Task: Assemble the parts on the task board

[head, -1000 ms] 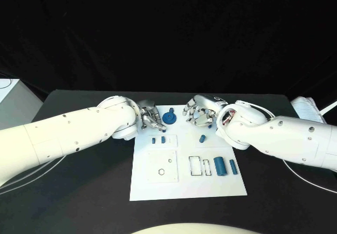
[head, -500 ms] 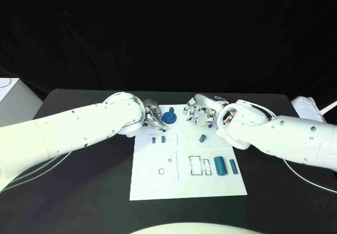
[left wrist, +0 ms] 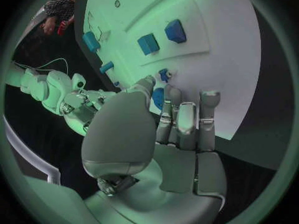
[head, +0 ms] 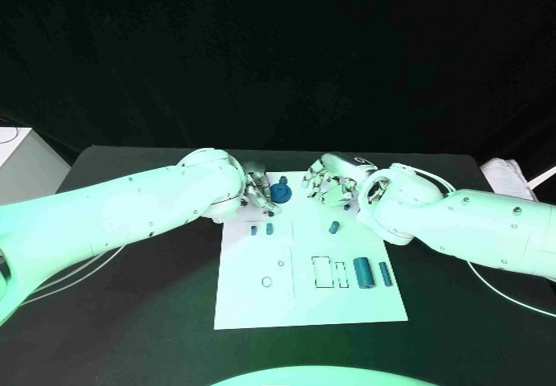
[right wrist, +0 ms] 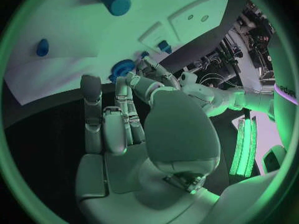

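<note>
1. Head view: white task board (head: 311, 301) lies mid-counter (head: 139, 322), black. Both hands work at its far edge. Left hand (head: 257, 193) sits at the board's far left corner, fingers on or right beside a round blue gear-like part (head: 280, 192); contact is hard to confirm from here. Right hand (head: 330, 186) is at the far edge just right of that part, fingers curled downward, nothing visible in them. Other parts on the board: two small blue blocks (head: 262, 230) left of centre, one small blue piece (head: 333, 227) near the right hand's wrist, two blue cylinders (head: 373, 273) lying flat toward the right side, beside outlined rectangular slots (head: 328, 272). Near-left area of the board has a raised panel with a hole (head: 267, 282).

2. Left wrist view: left hand (left wrist: 168, 129) with fingers (left wrist: 187, 117) fairly close together and extended over the board's edge; fingertips sit at the round blue part (left wrist: 158, 97) and a small blue peg (left wrist: 163, 74). Looks like a fingertip touch, but a real grip can't be told. Two blue blocks (left wrist: 161, 37) lie beyond on the board. Right hand (left wrist: 77, 102) shows nearby.

3. Right wrist view: right hand (right wrist: 134, 129) with fingers (right wrist: 115, 117) narrow, side by side, holding nothing visible, hovering at the board's edge. Round blue part (right wrist: 122, 68) lies just past the fingertips, with the left hand's fingers (right wrist: 152, 69) at it. A blue cylinder (right wrist: 114, 1) and a small blue piece (right wrist: 42, 47) sit further out on the board.
</note>
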`<state>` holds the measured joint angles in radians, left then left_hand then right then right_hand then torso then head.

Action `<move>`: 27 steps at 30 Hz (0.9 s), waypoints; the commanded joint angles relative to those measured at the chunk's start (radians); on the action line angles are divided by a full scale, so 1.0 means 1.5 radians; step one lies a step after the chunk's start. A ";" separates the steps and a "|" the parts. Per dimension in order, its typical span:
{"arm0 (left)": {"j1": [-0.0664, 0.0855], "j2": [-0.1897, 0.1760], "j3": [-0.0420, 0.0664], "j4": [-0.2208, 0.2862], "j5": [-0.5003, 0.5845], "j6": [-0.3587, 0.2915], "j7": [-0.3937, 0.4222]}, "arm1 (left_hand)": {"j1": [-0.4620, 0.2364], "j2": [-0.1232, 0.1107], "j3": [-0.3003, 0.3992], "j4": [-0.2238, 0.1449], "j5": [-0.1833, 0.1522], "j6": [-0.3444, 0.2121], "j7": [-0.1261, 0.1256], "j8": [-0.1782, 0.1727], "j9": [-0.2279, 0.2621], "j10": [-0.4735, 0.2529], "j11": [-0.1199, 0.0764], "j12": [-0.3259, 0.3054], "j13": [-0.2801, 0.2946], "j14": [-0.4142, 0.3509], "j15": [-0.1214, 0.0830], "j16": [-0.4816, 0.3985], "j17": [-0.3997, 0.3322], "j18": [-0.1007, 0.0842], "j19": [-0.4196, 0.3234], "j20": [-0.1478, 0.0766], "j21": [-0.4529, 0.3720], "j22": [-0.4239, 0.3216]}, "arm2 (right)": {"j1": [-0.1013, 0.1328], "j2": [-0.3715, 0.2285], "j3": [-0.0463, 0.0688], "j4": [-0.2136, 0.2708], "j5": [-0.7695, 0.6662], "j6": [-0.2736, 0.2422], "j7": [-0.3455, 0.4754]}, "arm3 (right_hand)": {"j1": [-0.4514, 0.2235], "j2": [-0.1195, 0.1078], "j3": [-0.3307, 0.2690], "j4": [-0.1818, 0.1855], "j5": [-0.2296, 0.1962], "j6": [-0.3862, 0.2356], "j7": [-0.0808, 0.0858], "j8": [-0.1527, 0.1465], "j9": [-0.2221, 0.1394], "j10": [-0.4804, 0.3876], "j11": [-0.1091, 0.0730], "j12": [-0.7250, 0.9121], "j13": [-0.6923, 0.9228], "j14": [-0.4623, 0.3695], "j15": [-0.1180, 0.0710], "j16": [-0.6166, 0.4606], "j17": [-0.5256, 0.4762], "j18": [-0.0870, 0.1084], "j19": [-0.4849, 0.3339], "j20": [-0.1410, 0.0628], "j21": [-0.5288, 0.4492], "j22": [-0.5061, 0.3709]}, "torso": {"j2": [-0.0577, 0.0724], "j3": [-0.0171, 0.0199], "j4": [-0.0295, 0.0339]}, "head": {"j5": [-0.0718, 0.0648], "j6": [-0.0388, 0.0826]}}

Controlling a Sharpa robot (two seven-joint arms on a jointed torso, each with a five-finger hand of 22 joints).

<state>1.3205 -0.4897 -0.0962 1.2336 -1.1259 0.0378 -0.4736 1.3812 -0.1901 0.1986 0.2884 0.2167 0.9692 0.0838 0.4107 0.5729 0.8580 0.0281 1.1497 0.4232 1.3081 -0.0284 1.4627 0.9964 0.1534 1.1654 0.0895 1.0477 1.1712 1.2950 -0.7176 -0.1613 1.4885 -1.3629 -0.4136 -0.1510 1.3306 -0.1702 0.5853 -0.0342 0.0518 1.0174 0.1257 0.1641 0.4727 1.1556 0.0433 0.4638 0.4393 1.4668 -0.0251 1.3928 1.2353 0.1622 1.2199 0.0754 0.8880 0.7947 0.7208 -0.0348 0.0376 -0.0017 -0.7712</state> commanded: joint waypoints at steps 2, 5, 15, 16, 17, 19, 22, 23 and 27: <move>0.001 0.005 -0.001 -0.003 0.005 0.028 -0.001 | 0.004 0.007 -0.007 0.001 -0.003 0.007 -0.003 0.007 0.001 0.003 -0.006 0.017 0.011 0.017 -0.002 0.010 0.031 -0.014 0.011 -0.003 0.011 0.007 | 0.000 0.000 0.000 0.001 -0.001 -0.001 0.001 | -0.002 -0.006 0.002 0.001 0.001 0.002 0.000 -0.004 -0.001 -0.003 0.000 0.001 0.001 0.024 -0.004 0.000 -0.001 -0.005 -0.001 -0.001 -0.003 0.000 | 0.000 0.0000 -0.0012 | 0.000 -0.001; 0.001 0.006 -0.002 -0.004 0.005 0.033 -0.003 | 0.007 0.008 -0.010 0.001 -0.003 0.010 -0.005 0.010 0.001 0.006 -0.009 0.032 0.021 0.029 -0.004 0.017 0.056 -0.017 0.020 -0.005 0.023 0.017 | 0.000 -0.001 0.000 0.001 -0.001 -0.001 0.000 | -0.002 -0.006 0.002 0.001 0.001 0.002 0.000 -0.004 -0.001 -0.003 0.000 0.001 0.001 0.024 -0.004 0.000 -0.001 -0.005 -0.001 -0.001 -0.003 0.000 | 0.000 0.0003 0.0001 | -0.002 -0.002; 0.001 0.007 -0.003 -0.006 -0.005 0.046 -0.011 | 0.008 0.009 -0.018 0.001 -0.008 0.026 -0.014 0.022 0.004 0.042 -0.018 0.071 0.083 0.064 -0.012 0.033 0.127 -0.025 0.049 -0.012 0.060 0.046 | 0.000 -0.003 0.000 0.001 0.000 0.000 0.000 | -0.004 -0.006 0.003 0.002 0.001 0.003 0.000 -0.005 -0.001 -0.004 0.000 0.002 0.002 0.024 -0.004 0.000 -0.001 -0.005 -0.001 -0.001 -0.003 0.000 | -0.001 0.0000 0.0004 | -0.003 -0.003; 0.001 0.007 -0.003 -0.006 -0.006 0.046 -0.011 | 0.007 0.008 -0.019 0.001 -0.011 0.026 -0.014 0.023 0.004 0.044 -0.018 0.074 0.088 0.066 -0.013 0.034 0.131 -0.026 0.051 -0.012 0.063 0.048 | 0.000 -0.003 0.000 0.001 0.000 0.000 0.000 | -0.004 -0.006 0.003 0.002 0.001 0.003 0.000 -0.005 -0.001 -0.004 0.000 0.002 0.002 0.024 -0.004 0.000 -0.001 -0.005 -0.001 -0.001 -0.003 0.000 | -0.001 0.0000 0.0004 | -0.003 -0.003; 0.001 0.007 -0.003 -0.006 -0.008 0.045 -0.012 | 0.007 0.007 -0.020 0.001 -0.013 0.026 -0.014 0.023 0.003 0.045 -0.019 0.074 0.089 0.066 -0.013 0.034 0.131 -0.026 0.051 -0.013 0.063 0.048 | 0.000 -0.003 0.000 0.001 0.000 0.000 0.000 | -0.004 -0.006 0.003 0.002 0.001 0.003 0.000 -0.005 -0.001 -0.004 0.000 0.002 0.002 0.024 -0.004 0.000 -0.001 -0.005 -0.001 -0.001 -0.003 0.000 | -0.001 -0.0001 0.0004 | -0.003 -0.003; 0.001 0.007 -0.003 -0.006 -0.011 0.044 -0.012 | 0.004 0.006 -0.025 0.002 -0.025 0.024 -0.013 0.023 0.003 0.041 -0.018 0.075 0.087 0.067 -0.013 0.035 0.134 -0.026 0.052 -0.014 0.065 0.049 | 0.000 -0.003 0.000 0.001 0.000 0.000 0.000 | -0.004 -0.006 0.003 0.002 0.001 0.003 0.000 -0.005 -0.001 -0.004 0.000 0.003 0.003 0.023 -0.003 -0.001 -0.002 -0.005 -0.002 -0.001 -0.004 -0.001 | -0.001 0.0000 0.0006 | -0.003 -0.002; 0.001 0.007 -0.003 -0.006 -0.015 0.043 -0.013 | 0.001 0.010 -0.036 0.002 -0.059 0.020 -0.012 0.024 0.002 0.037 -0.018 0.078 0.091 0.068 -0.013 0.035 0.139 -0.027 0.053 -0.015 0.068 0.052 | 0.000 -0.004 0.000 0.001 0.001 0.000 0.001 | -0.005 -0.006 0.003 0.003 0.001 0.003 0.000 -0.005 -0.001 -0.005 0.000 0.003 0.003 0.023 -0.003 -0.001 -0.002 -0.005 -0.003 -0.001 -0.006 -0.003 | 0.000 0.0001 0.0004 | -0.003 -0.002; 0.001 0.007 -0.003 -0.006 -0.016 0.043 -0.014 | -0.001 0.011 -0.039 0.002 -0.065 0.019 -0.011 0.024 0.002 0.036 -0.017 0.078 0.091 0.068 -0.013 0.035 0.139 -0.027 0.053 -0.015 0.068 0.053 | 0.000 -0.004 0.000 0.001 0.001 0.000 0.001 | -0.005 -0.006 0.002 0.003 0.001 0.003 0.000 -0.005 -0.001 -0.005 0.000 0.003 0.003 0.023 -0.003 -0.001 -0.003 -0.005 -0.003 -0.001 -0.006 -0.003 | 0.000 0.0000 0.0005 | -0.003 -0.002; 0.001 0.006 -0.003 -0.005 -0.019 0.046 -0.014 | -0.011 0.018 -0.058 0.002 -0.101 0.017 -0.010 0.027 0.003 0.036 -0.016 0.081 0.097 0.069 -0.012 0.035 0.144 -0.027 0.053 -0.014 0.069 0.055 | 0.000 -0.004 0.000 0.001 0.002 0.000 0.001 | -0.005 -0.006 0.002 0.003 0.001 0.003 0.000 -0.006 -0.001 -0.005 0.000 0.003 0.004 0.023 -0.003 -0.002 -0.003 -0.005 -0.003 -0.001 -0.006 -0.003 | 0.000 -0.0001 0.0003 | -0.004 -0.003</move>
<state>1.3211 -0.4824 -0.1010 1.2238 -1.1401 0.0878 -0.4904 1.3695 -0.1647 0.1160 0.2911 0.0678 0.9990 0.0678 0.4465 0.5766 0.9147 0.0008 1.2693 0.5678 1.4047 -0.0464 1.5093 1.2109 0.1225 1.2367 0.0680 1.1467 1.2525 1.2951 -0.7236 -0.1612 1.4887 -1.3584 -0.4136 -0.1526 1.3267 -0.1741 0.5852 -0.0342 0.0518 1.0174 0.1257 0.1602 0.4728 1.1539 0.0451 0.4640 0.4440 1.4668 -0.0251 1.3928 1.2310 0.1622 1.2198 0.0754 0.8828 0.7905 0.7200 -0.0346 0.0382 -0.0069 -0.7747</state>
